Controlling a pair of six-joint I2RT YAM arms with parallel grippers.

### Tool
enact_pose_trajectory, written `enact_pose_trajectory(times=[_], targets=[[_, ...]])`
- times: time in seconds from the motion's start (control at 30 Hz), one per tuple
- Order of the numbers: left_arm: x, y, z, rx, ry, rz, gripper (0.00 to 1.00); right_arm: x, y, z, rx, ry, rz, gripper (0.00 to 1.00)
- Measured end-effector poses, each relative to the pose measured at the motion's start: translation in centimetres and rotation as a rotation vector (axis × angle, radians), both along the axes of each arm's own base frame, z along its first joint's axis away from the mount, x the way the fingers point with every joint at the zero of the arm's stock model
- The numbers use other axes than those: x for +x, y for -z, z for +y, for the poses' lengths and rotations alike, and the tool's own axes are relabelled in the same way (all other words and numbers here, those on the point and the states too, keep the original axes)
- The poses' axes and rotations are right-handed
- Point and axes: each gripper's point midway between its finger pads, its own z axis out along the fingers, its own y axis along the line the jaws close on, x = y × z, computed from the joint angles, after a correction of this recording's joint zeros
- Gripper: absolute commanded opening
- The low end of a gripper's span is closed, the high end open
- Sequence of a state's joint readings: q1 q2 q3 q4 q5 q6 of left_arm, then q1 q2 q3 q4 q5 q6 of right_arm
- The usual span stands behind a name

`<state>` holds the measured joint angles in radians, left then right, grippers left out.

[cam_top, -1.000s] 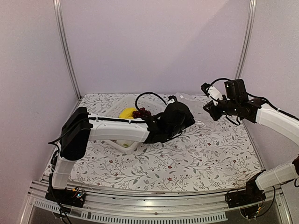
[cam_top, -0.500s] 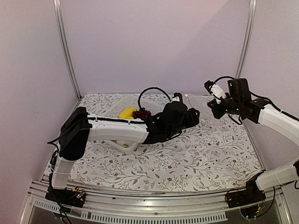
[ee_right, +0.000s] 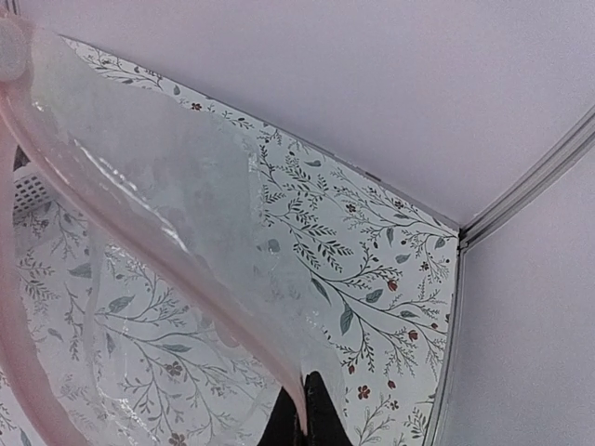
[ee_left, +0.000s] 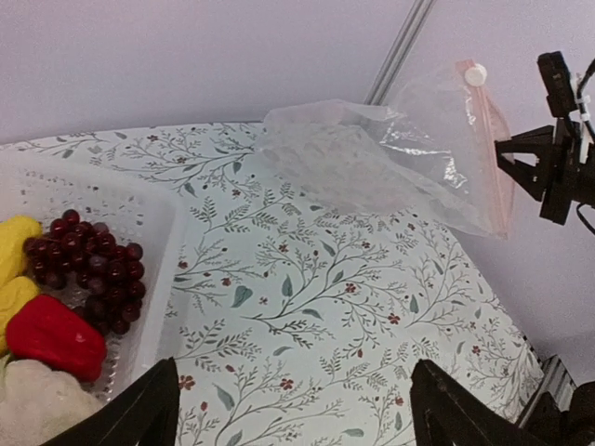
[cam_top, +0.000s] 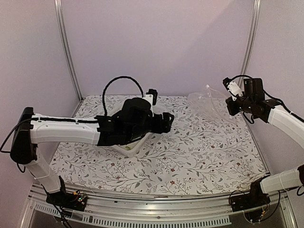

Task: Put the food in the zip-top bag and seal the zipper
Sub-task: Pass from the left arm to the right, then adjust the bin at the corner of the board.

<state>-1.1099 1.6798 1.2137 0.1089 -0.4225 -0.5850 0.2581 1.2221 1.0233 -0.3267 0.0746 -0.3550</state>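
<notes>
1. Lilac walls on three sides, with metal posts in the far corners. A floral cloth covers the table.
2. Basket – white, perforated, rigid. It stands left of centre on the cloth, partly hidden under the left arm in the top view.
3. Food, all lying in the basket (as seen from the left wrist):
   - grapes, dark red-purple, nearest the basket's right wall;
   - yellow pieces, two, at the picture's left edge;
   - pepper, red, just below the grapes;
   - cauliflower, whitish, at the bottom corner, partly cut off.
4. Bag – clear, crinkled, with no food in it. It is raised at the far right, and its lower end slopes down to the cloth near the back wall.
5. Zipper – a pink strip along the bag's raised edge, with a white slider at the top.
6. Left gripper – fingers spread wide, holding nothing, above the cloth just right of the basket.
7. Right gripper – fingers pressed together, pinching the bag at its pink zipper strip and holding that edge off the table.
</notes>
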Motion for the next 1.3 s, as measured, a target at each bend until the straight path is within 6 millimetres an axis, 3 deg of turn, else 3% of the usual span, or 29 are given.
enact_pose_trajectory(times=[0.17, 0.4, 0.5, 0.67, 0.8, 1.1, 1.3], targets=[[2.3, 1.9, 7.0, 0.152, -0.128, 0.049, 0.81, -0.4, 0.5, 0.9, 0.049, -0.068, 0.006, 0.00], [8.0, 5.2, 15.4, 0.313, -0.266, 0.163, 0.75, -3.1, 4.0, 4.4, 0.156, -0.267, 0.109, 0.00], [10.2, 5.9, 16.2, 0.350, -0.262, 0.200, 0.65, -4.0, 5.2, 5.2, 0.183, -0.315, 0.141, 0.00], [12.3, 8.5, 15.7, 0.435, -0.195, 0.298, 0.59, -5.0, 6.3, 5.9, 0.208, -0.361, 0.162, 0.00], [10.2, 10.9, 15.9, 0.520, -0.130, 0.384, 0.56, -5.3, 6.3, 6.2, 0.217, -0.382, 0.162, 0.00], [1.2, 13.6, 17.9, 0.700, -0.003, 0.491, 0.51, -5.2, 6.0, 6.4, 0.216, -0.400, 0.144, 0.00], [-2.8, 14.5, 16.1, 0.763, 0.149, 0.504, 0.50, -5.3, 5.9, 6.6, 0.216, -0.414, 0.143, 0.00]])
